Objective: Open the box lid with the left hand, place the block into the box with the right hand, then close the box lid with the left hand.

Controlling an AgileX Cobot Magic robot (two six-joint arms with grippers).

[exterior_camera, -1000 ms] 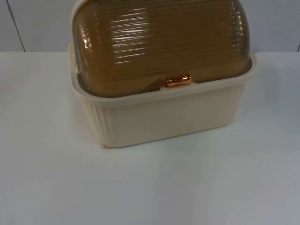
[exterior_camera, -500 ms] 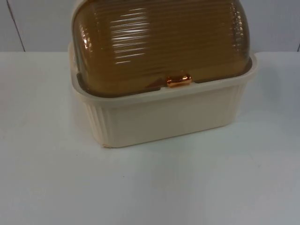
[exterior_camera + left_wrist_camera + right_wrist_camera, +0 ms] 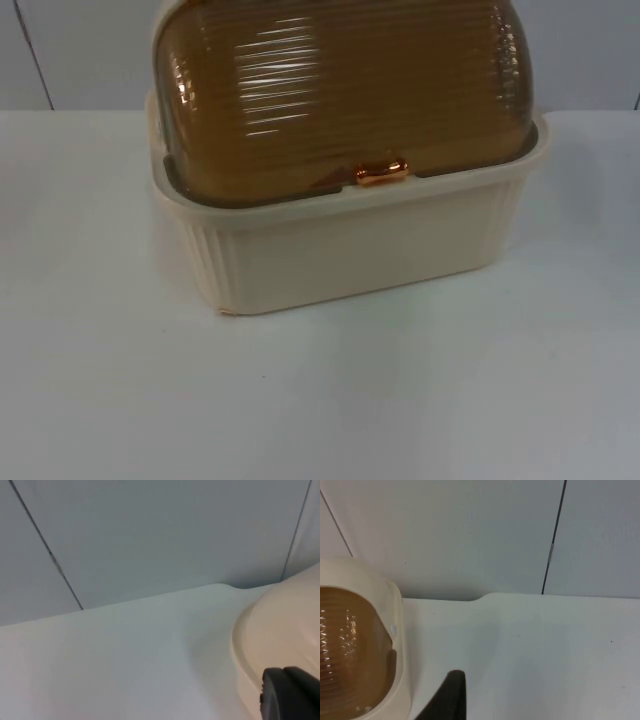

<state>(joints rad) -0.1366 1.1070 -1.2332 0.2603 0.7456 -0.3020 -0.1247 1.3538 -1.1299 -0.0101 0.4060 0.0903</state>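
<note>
Box point(image 3: 340, 250) lid point(image 3: 340, 90) is shut; copper latch point(image 3: 381, 172) should be hooked squarely; gripper openings cannot be told

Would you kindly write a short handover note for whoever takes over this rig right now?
Left gripper: beside the box's cream side, holding nothing that can be seen.
Right gripper: waits on the box's other side.
Box: on the white table, near the partition wall. Its brown ribbed lid is down, copper handle at the front rim.
Done: nothing.
Left: open the lid, put the block in, close the lid.
</note>
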